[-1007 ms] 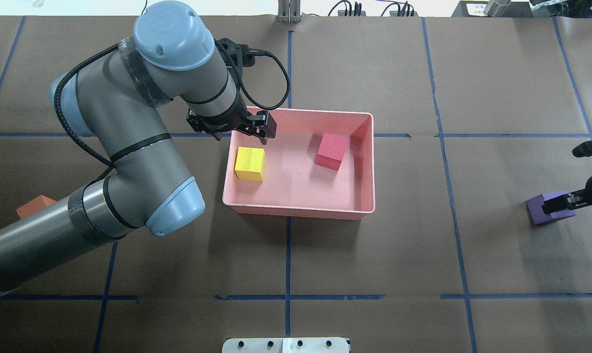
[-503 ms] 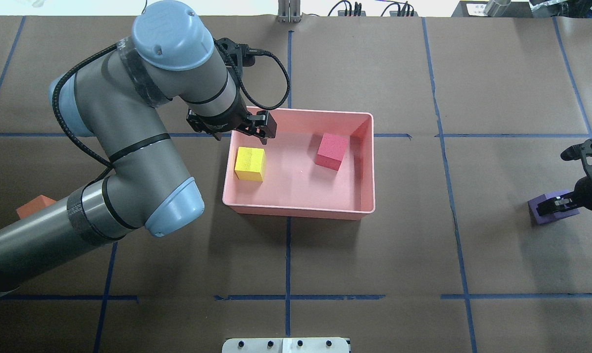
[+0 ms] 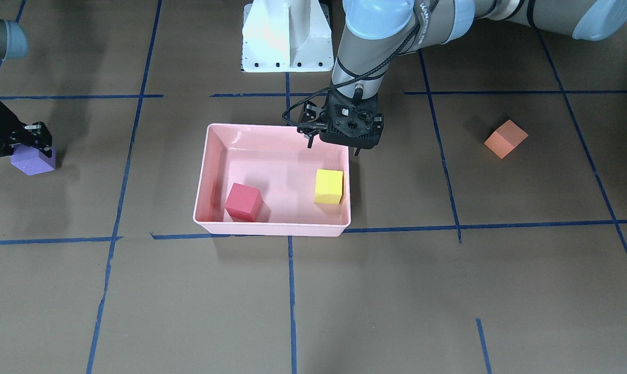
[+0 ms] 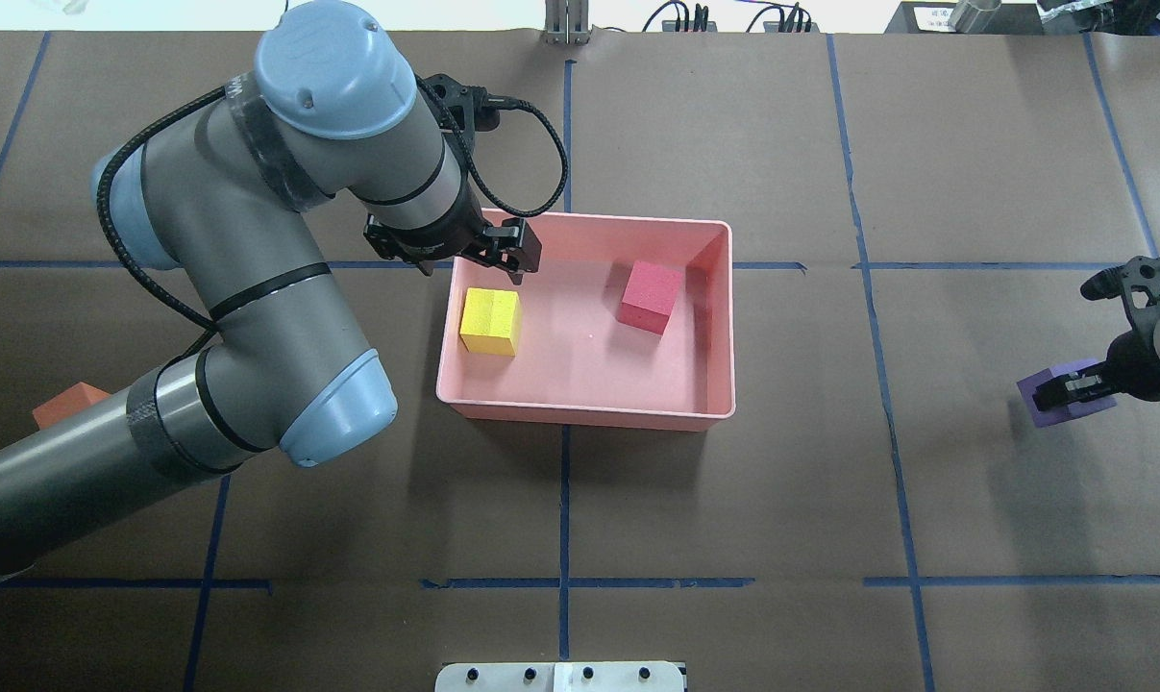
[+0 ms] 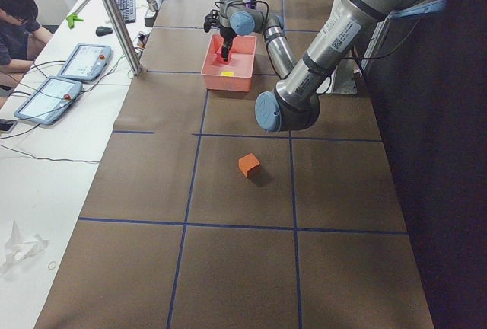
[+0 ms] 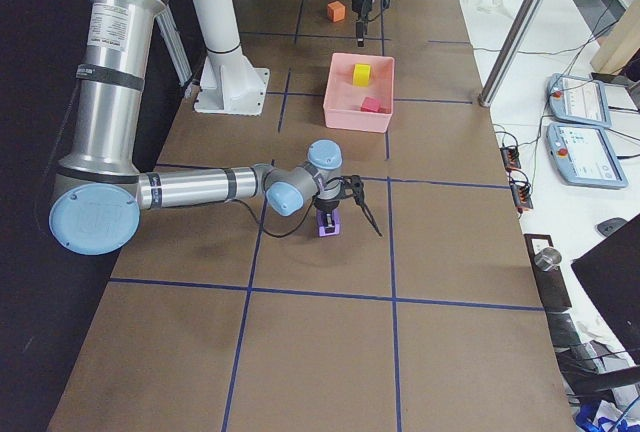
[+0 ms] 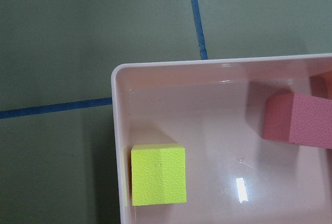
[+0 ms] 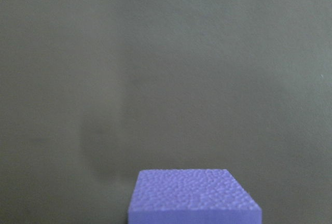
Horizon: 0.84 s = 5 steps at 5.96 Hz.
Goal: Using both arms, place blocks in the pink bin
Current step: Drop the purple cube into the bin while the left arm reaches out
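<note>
The right claw [image 4: 1070, 391] is clamping the small purple foam cube [image 3: 31, 161]. The shallow glossy pink plastic bin [image 4: 589, 417] is lying well away from it, so a long carry looks to be next. The left claw [image 3: 332, 147], fingers spread and empty, is hovering over the bin's corner. The yellow-green foam cube [image 3: 329, 186] is sitting just below it and the red foam cube [image 3: 243, 201] farther across. The orange foam cube [image 3: 505, 138] is waiting well outside, likely its next pick.

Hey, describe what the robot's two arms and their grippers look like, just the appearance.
Both the left arm and the right arm are grey tubes with rounded light-blue joint caps. A looping black cable and a dark lettered band sit on the left arm. The left gripper and right gripper are black, two-fingered.
</note>
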Available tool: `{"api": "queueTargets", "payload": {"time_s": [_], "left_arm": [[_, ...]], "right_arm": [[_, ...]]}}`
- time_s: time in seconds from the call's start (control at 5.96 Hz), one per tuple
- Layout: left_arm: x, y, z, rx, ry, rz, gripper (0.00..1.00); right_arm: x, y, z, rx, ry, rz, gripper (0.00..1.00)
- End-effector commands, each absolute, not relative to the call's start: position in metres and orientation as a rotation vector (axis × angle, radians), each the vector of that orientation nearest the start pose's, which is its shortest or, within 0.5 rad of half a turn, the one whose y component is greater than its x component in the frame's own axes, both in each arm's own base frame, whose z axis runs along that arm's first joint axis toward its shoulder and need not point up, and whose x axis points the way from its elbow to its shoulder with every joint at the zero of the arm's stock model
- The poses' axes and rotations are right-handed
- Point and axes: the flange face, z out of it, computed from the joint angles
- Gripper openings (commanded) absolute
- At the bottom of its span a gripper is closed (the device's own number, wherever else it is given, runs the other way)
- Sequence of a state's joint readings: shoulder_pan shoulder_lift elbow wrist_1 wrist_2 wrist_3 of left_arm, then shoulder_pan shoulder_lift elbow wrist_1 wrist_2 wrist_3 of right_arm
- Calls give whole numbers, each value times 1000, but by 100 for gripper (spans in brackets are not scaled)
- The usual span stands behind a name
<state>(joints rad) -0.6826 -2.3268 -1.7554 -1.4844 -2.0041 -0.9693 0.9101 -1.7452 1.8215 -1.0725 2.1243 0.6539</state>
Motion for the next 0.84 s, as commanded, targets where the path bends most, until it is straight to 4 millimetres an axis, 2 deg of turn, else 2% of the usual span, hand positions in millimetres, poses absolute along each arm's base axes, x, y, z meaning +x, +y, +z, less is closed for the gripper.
{"api": "queueTargets", "payload": {"time_s": [0.0, 0.17, 0.34, 0.5, 0.67], "left_arm": [[419, -465, 178, 239, 887, 262, 100], [387, -469, 206, 272, 865, 345, 100], [347, -486, 237, 291, 849, 429, 100], [307, -501, 277, 303, 829, 530, 100], [258, -510, 332, 327, 791, 653, 100]], "right_arm": [[-223, -426, 451, 86, -801, -88, 28], [-239, -445, 372, 62, -816, -4, 28], [-263, -468, 295, 24, -827, 80, 28], [-303, -465, 232, -25, -831, 129, 28], [-342, -465, 189, -46, -850, 226, 31]]}}
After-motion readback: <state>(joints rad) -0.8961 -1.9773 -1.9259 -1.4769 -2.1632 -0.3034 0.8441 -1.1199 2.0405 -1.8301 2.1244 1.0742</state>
